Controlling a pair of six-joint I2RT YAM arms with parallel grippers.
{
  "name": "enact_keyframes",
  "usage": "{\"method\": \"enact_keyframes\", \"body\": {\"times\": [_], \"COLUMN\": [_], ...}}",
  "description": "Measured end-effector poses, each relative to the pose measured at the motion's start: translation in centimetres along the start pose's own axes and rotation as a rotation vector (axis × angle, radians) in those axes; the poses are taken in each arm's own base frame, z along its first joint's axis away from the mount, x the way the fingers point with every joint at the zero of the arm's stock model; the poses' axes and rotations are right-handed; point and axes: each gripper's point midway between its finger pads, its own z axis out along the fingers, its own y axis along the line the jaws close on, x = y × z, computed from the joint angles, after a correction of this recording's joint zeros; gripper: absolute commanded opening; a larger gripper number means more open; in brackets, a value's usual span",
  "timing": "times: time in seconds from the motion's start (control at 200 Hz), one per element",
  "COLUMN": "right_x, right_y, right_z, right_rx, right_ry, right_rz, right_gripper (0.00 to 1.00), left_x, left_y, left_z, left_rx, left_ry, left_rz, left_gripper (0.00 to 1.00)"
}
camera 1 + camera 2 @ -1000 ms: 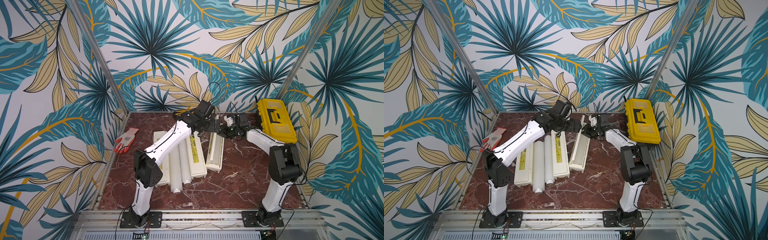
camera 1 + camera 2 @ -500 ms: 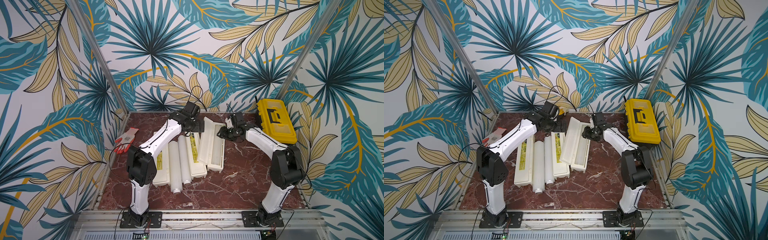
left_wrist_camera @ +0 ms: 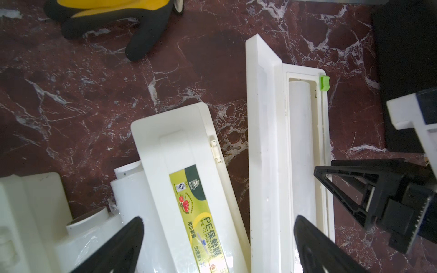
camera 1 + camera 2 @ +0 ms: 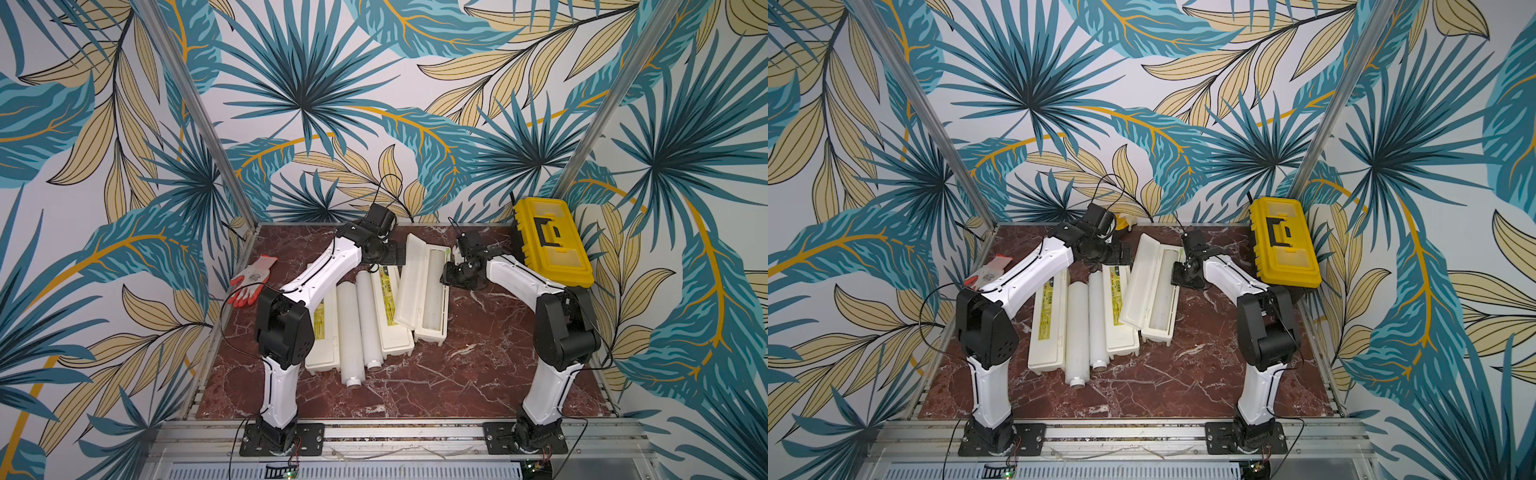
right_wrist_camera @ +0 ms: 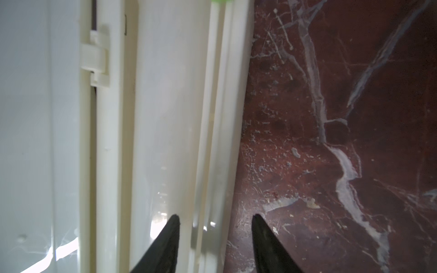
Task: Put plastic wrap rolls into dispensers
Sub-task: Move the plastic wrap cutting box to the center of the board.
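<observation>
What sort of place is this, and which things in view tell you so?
Probably a robot test cell rather than a home: a left arm and right arm bolted to an aluminium rail, a marbled tabletop boxed in by leaf-print walls, and staged props like the dispensers and yellow toolbox.

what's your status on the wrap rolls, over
Left gripper open, above the middle dispenser. Right gripper part open, astride the open dispenser's rim. One roll inside it; two rolls loose on the table. Open lid leans over the middle dispenser.
</observation>
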Motion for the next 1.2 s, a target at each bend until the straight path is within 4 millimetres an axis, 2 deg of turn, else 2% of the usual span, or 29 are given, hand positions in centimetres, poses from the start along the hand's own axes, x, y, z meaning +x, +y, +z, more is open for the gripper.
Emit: {"method": "enact_keyframes", "body": {"times": [0.18,0.295,0.365,0.616,0.806,1.026,1.156,1.197], "right_x": [-0.3,-0.4,-0.6,-2.4,-3.9,-6.0,-6.7,-6.8], "right_y": [-0.2,-0.3,-1.0,-5.7,-8.5,-13.4,-15.9,-16.4], "right_z": [0.4,0.3,0.2,-0.3,-0.4,-1.1,-1.7,-1.8], "right_rx": [0.03,0.034,0.04,0.085,0.139,0.25,0.306,0.319], "right_ry": [0.015,0.021,0.028,0.055,0.077,0.096,0.1,0.101], "right_rz": [-0.076,-0.112,-0.115,-0.128,-0.165,-0.175,-0.158,-0.162], "right_gripper": [0.32,0.28,0.27,0.27,0.27,0.29,0.37,0.44], "left_x": [0.2,0.2,0.1,0.1,-0.1,-0.5,-0.7,-0.7], "left_y": [0.6,0.8,0.9,0.9,1.4,2.1,2.7,2.9], "left_z": [0.3,0.3,0.3,0.3,0.3,0.3,0.2,0.3], "left_rx": [-0.01,-0.013,-0.013,-0.013,-0.018,-0.025,-0.028,-0.029], "left_ry": [0.008,0.01,0.009,0.008,0.005,0.0,-0.002,-0.001], "left_rz": [-0.008,-0.012,-0.012,-0.014,-0.022,-0.035,-0.049,-0.053], "left_gripper": [1.0,1.0,0.99,0.99,1.0,0.99,1.0,1.0]}}
